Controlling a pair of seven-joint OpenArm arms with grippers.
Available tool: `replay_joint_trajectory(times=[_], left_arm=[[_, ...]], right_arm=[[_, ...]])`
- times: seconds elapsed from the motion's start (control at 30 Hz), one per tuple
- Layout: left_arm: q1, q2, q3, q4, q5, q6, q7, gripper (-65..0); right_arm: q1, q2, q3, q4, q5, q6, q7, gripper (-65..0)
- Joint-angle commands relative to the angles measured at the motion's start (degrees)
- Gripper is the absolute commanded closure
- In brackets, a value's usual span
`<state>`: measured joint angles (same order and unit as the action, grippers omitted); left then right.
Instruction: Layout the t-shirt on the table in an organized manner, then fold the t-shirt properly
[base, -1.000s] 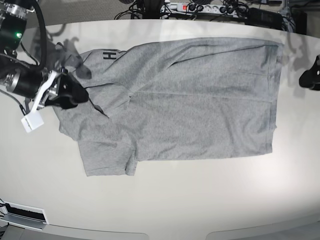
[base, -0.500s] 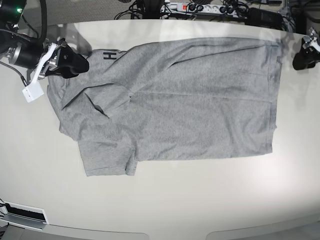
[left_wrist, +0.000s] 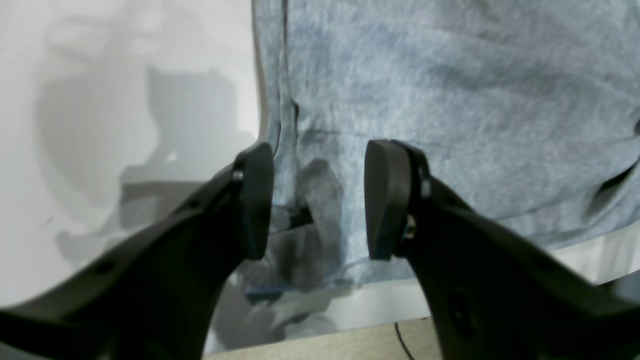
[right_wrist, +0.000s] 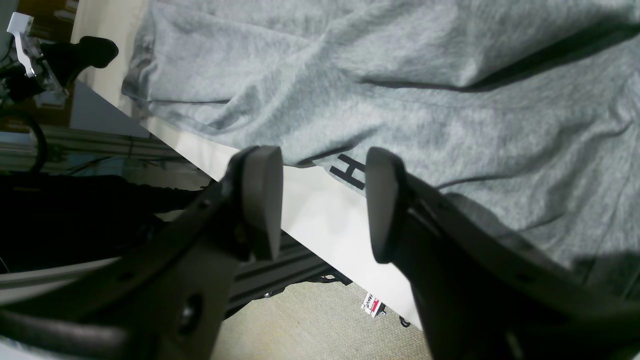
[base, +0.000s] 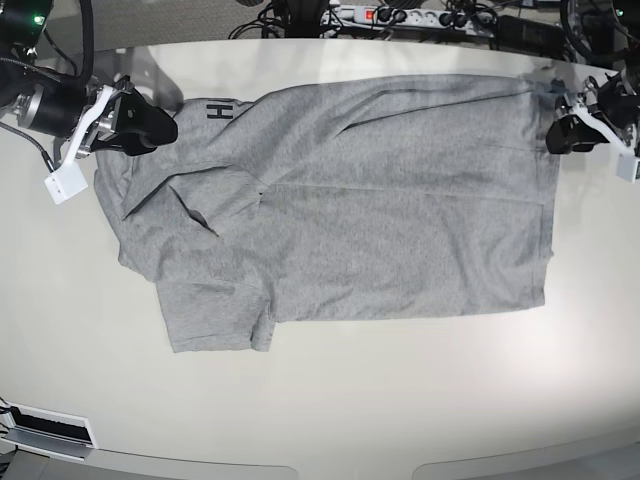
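Black "H" (right_wrist: 350, 172) on grey t-shirt (base: 400, 200) — rest hidden.

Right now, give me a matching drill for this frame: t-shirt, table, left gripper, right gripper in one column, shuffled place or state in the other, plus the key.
Things:
1. t-shirt
2. table
3. left gripper
4. right gripper

Place or state:
A. open, by the black letter H at one far corner of the shirt
B. glossy off-white, bare along the near edge
C. heather grey, lying mostly flat with a sleeve folded over
D. open, over the hem corner at the opposite end of the shirt

Pairs: 1-C, 2-B, 3-D, 4-A
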<state>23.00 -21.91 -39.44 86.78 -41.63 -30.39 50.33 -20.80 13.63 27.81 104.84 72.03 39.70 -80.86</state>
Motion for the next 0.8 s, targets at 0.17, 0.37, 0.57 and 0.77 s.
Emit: replay_joint_trajectory(times=[0.17, 0.37, 0.57, 0.77], left_arm=[[-0.15, -1.09, -0.33, -0.61, 1.11, 1.99, -1.36, -30.1], [-0.15, -1.09, -0.33, -6.05, -0.42, 1.95, -0.63, -30.1], [-0.15, -1.14, -0.33, -7.23, -6.69, -4.87, 3.54, -30.1], [-0.15, -1.09, -0.33, -7.19, -9.46, -6.93, 4.37, -30.1]], right_arm=[[0.35, 0.83, 0.31, 0.96, 1.51, 0.30, 0.86, -28.3], [0.50, 0.83, 0.31, 0.96, 1.51, 0.30, 0.86, -28.3], [0.50, 0.83, 0.31, 0.96, 1.51, 0.30, 0.86, -28.3], [0.50, 0.83, 0.31, 0.96, 1.51, 0.30, 0.86, -28.3]])
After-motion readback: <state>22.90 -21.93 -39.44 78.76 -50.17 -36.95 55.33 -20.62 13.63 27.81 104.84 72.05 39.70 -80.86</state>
